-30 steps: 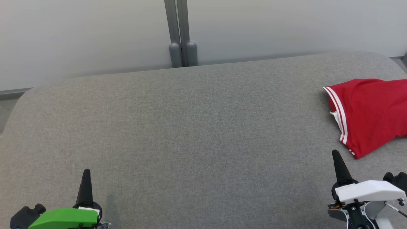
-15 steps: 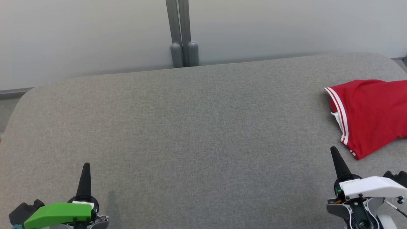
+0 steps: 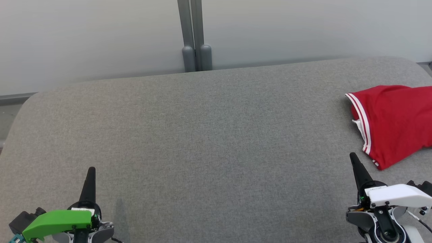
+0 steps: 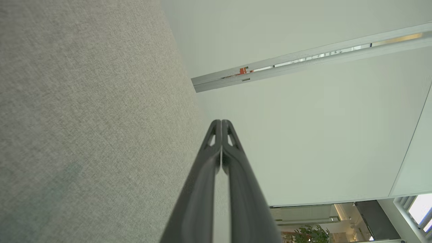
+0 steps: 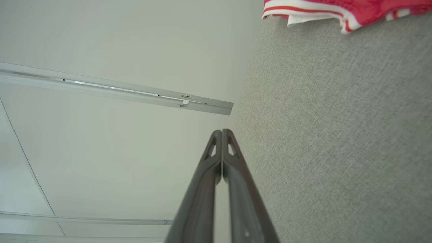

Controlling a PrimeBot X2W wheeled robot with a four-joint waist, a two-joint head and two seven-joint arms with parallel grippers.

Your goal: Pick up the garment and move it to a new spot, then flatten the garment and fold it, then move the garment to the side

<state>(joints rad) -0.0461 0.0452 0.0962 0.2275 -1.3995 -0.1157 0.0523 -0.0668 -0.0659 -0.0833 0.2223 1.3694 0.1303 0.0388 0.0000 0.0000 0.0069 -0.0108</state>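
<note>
While the red garment (image 3: 395,121) lay at the far right of the grey padded surface (image 3: 202,135), you had both arms low at its near edge. Head view gave you the layout: left gripper (image 3: 91,171) well apart from the cloth, right gripper (image 3: 353,158) near its striped hem, not touching. Wrist views gave you the jaws: each pair pressed together, nothing between. Right wrist view caught the hem at its top edge.

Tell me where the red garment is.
In the head view, the red garment lies at the far right of the grey surface, near the right gripper.
</note>
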